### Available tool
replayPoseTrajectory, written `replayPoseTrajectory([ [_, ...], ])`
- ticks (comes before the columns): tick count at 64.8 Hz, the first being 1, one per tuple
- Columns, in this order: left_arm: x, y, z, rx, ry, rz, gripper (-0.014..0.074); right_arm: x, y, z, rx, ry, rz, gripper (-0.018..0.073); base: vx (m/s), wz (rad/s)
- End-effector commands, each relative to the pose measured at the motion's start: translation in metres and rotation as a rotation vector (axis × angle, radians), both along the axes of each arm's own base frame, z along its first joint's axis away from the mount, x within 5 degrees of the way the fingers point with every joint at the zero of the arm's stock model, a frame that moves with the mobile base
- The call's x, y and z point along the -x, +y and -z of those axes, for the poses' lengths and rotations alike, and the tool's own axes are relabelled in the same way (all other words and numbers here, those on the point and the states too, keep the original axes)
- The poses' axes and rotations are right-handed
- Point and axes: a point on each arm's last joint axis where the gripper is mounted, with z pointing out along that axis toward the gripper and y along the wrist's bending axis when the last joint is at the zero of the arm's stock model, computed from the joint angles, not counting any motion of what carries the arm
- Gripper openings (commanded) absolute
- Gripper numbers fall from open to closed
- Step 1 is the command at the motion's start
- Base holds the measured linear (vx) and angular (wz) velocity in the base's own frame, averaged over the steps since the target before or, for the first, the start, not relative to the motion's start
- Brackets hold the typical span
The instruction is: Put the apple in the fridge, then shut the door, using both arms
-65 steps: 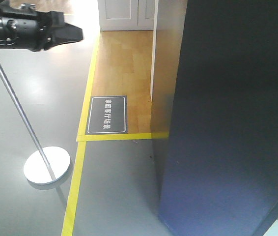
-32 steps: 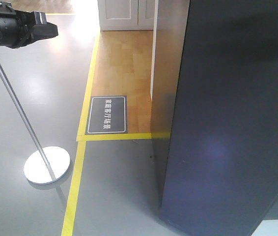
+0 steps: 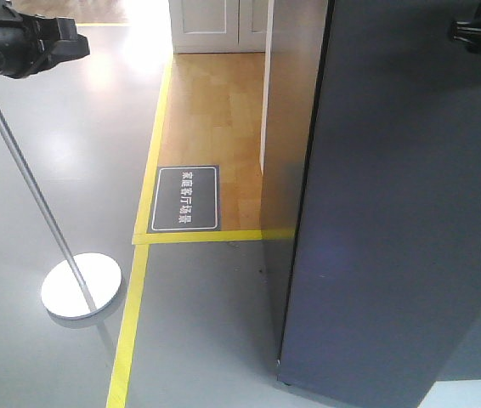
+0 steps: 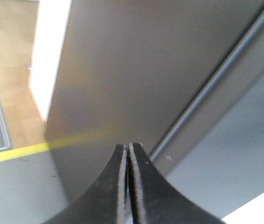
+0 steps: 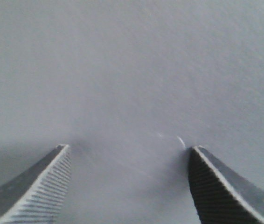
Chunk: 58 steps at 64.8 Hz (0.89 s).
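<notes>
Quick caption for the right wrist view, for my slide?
Open right gripper, empty, fingers spread close against the flat grey door.

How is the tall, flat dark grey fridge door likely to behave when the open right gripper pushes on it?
The tall, flat dark grey fridge door probably swings stiffly as one rigid panel, without flexing. Its smooth, faintly glossy face may let the ridged fingertips of the right gripper slide. Being tall, it likely feels fairly heavy.
</notes>
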Motion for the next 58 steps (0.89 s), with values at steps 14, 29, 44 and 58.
replayPoseTrajectory([
  [14,0.006,0.006,-0.031,0.039,-0.115,-0.089,-0.0006,-0.027,-0.002,-0.024,0.05,-0.088,0.02,0.052,0.0,0.0],
  [29,0.003,0.011,-0.033,0.038,-0.143,-0.147,-0.0006,-0.056,0.001,-0.025,0.097,-0.084,-0.016,0.0512,0.0,-0.02],
  [44,0.003,0.012,-0.034,0.038,-0.151,-0.162,-0.0006,-0.074,0.005,-0.025,0.11,-0.082,-0.053,0.0499,-0.01,-0.04],
  [58,0.003,0.011,-0.033,0.042,-0.145,-0.151,-0.0006,-0.072,0.009,-0.031,0.11,-0.077,-0.096,0.0473,0.0,-0.02],
])
